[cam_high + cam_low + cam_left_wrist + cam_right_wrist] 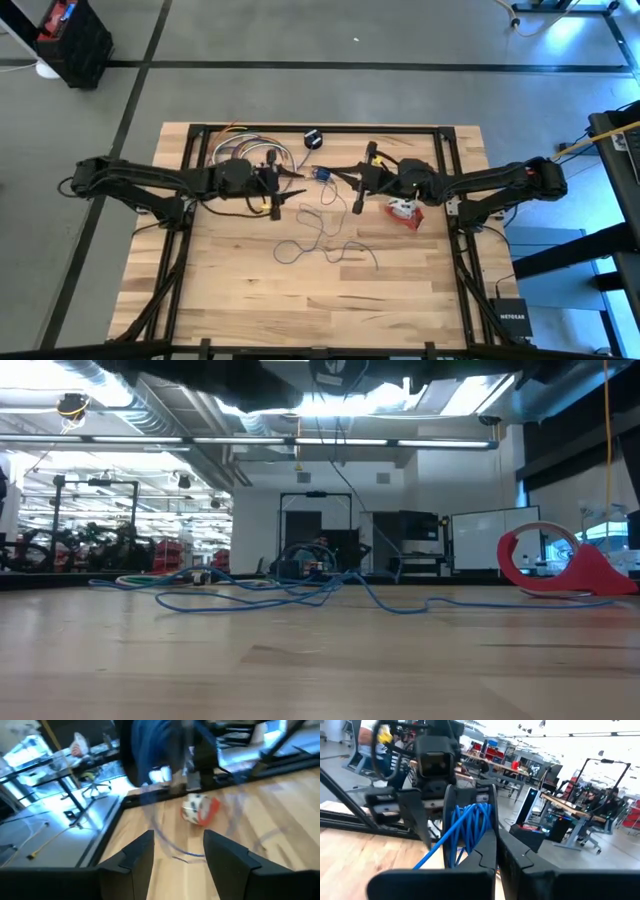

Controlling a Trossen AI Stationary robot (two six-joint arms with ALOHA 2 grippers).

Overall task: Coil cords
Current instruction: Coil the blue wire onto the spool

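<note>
The thin blue cord is partly gathered into a small coil (322, 175) held in the air over the table's far middle. My right gripper (338, 178) is shut on the rim of this coil's spool. The rest of the cord (322, 243) lies in loose slack loops on the wooden table (230, 300), also seen in the low view (300, 588). My left gripper (292, 186) faces the coil from the table's left with its fingers (142, 857) open, just short of the coil. The black round puck (313, 139) lies at the far edge. The red tape dispenser rests on the table under my right arm. My right gripper pinches the rim of the blue cord's black spool between its two fingers. The fingers lie about level and come from the table's right. The coil is lifted clear of the table, and a slack strand (432, 852) runs down from it.
A bunch of coloured wires (245, 152) lies at the far left by my left arm. The black frame rails (190, 180) run along the table's left, right and far sides. The near half of the wooden top holds only the loose cord.
</note>
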